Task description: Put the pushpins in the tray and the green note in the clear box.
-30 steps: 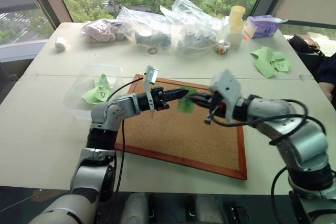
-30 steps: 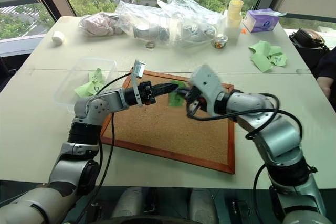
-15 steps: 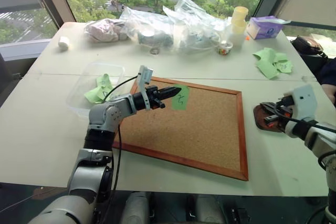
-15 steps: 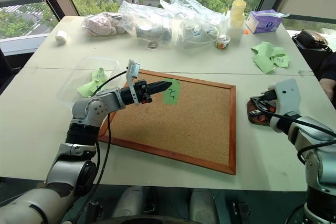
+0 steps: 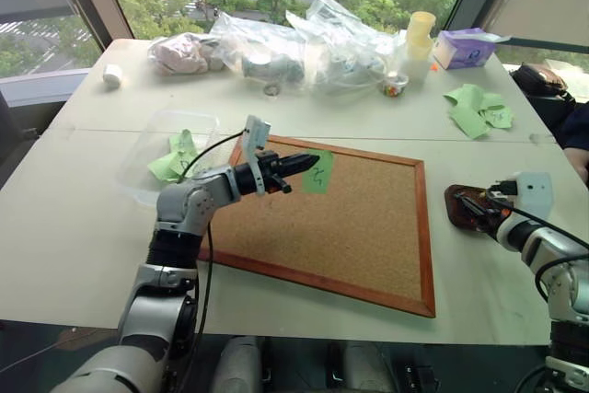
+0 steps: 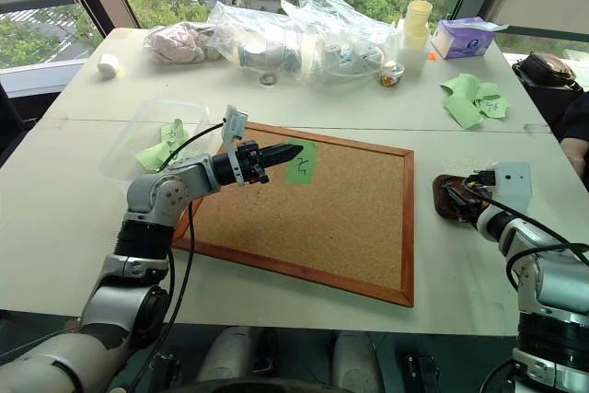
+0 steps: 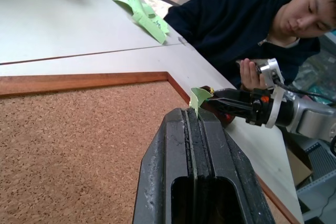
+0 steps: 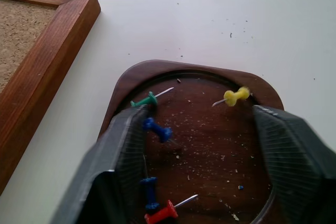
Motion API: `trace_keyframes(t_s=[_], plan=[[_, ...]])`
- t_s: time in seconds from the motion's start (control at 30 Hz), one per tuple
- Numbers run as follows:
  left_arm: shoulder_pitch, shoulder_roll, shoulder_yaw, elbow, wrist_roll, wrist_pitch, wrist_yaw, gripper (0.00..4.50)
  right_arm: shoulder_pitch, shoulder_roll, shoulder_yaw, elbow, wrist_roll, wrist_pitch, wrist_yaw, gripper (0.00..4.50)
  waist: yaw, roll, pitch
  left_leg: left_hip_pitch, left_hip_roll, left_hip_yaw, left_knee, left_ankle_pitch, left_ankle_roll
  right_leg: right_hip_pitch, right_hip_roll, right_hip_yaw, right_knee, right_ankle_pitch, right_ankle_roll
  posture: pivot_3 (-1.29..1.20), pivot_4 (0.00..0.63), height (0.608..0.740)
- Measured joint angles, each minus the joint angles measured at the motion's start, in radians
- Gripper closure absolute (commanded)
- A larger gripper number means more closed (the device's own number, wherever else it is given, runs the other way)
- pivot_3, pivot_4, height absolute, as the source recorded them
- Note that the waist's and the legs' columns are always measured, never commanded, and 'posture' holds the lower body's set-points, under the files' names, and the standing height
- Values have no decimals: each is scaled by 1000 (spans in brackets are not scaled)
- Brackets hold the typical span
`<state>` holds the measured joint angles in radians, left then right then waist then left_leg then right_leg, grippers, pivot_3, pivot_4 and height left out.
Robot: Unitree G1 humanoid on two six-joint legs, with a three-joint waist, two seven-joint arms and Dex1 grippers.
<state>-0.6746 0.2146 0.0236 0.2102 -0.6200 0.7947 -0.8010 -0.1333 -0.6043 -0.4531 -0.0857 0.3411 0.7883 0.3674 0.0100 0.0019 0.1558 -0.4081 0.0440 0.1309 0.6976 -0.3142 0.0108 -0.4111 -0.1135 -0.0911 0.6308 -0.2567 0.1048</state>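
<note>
A pale table (image 5: pixel 83 227) is set before large windows, through which trees are seen. A wood-framed cork board (image 5: pixel 350 227) lies on it, with clear plastic bags (image 5: pixel 313 43), a purple tissue box (image 5: pixel 465 46) and loose green paper pieces (image 5: pixel 474 108) along the far side. The green note (image 5: pixel 317 172), marked with a black scribble that cannot be read, is pinched between the pressed-together fingers of the left gripper (image 5: pixel 308 165) above the board. The clear box (image 5: pixel 170 149), holding green slips, stands at the board's left. The right gripper (image 8: pixel 202 145) is spread wide over the tray (image 8: pixel 205 77), where green, yellow, blue and red pushpins (image 8: pixel 157 129) lie. A seated person (image 7: pixel 247 24) is seen beyond.
</note>
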Motion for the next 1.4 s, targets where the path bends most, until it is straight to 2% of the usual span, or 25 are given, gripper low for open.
trace_keyframes(t_s=[0.3,0.53,0.67,0.8,1.0,1.1,1.33,1.4], plan=[[6,9,13,-68,1,-39,53,4500,17,-51,-25,-226,109,75,73,21,0,0,0,0,0,0,0,0,0,0,0,0,0,0,0,0,150,740],[5,27,98,-133,30,-107,208,4500,-16,-92,-2,-369,271,153,185,21,1,0,0,0,0,-3,0,0,0,1,0,0,0,0,0,0,150,740],[9,121,218,-154,52,-147,334,4500,-153,-97,104,-415,364,186,240,21,-21,-1,1,1,2,-4,-1,0,0,0,1,0,0,0,0,0,150,740],[60,213,334,-186,53,-162,387,4500,-195,-113,178,-390,369,184,259,21,-17,-1,1,0,2,-4,-1,0,1,0,0,0,0,0,0,0,150,740],[236,267,366,-190,73,-179,376,4500,-244,-112,264,-333,348,146,278,21,-8,-4,2,0,2,-2,0,-1,1,0,-1,0,0,0,0,0,150,740],[251,268,355,-189,87,-184,373,3547,-253,-112,289,-320,342,134,288,0,0,-6,3,0,1,-1,0,-1,1,0,-1,0,0,0,0,0,150,740],[253,281,356,-190,83,-188,387,20,-257,-113,304,-302,318,111,298,0,0,-6,3,0,2,0,0,-1,1,0,-1,0,0,0,0,0,150,740],[253,287,355,-208,73,-180,378,20,-256,-113,308,-302,312,107,300,0,-1,-6,3,0,2,0,0,-1,1,0,-1,0,0,0,0,0,150,740]])
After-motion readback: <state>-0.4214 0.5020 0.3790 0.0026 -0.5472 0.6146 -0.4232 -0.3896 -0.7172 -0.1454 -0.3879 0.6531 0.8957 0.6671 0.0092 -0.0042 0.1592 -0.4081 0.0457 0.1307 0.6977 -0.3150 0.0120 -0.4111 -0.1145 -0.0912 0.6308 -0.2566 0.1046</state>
